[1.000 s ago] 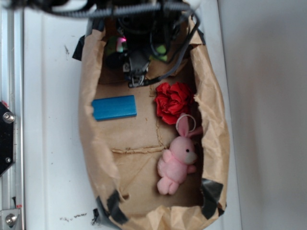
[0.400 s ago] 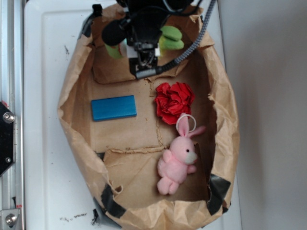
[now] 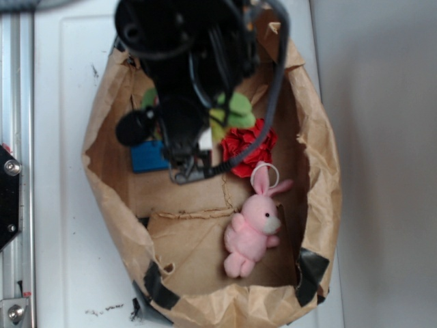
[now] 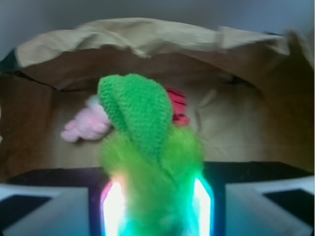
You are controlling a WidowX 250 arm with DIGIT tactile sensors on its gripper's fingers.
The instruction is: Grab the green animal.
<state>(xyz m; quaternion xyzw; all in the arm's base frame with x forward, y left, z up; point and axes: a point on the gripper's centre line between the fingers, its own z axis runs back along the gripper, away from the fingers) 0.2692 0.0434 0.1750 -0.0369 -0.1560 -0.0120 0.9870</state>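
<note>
Jaws are clamping the green animal (image 4: 147, 162) between the gripper (image 4: 156, 206) pads, its long axis running straight out from the fingertips in the wrist view. I am seeing it held above the brown paper bag (image 3: 317, 178), with the pink bunny (image 3: 254, 229) and red paper ball (image 3: 254, 143) lying below. Arm and cables are hiding most of the toy from outside; the blue block (image 3: 145, 157) is showing only partly.

no readable text, labels, brands, numbers or signs anywhere
</note>
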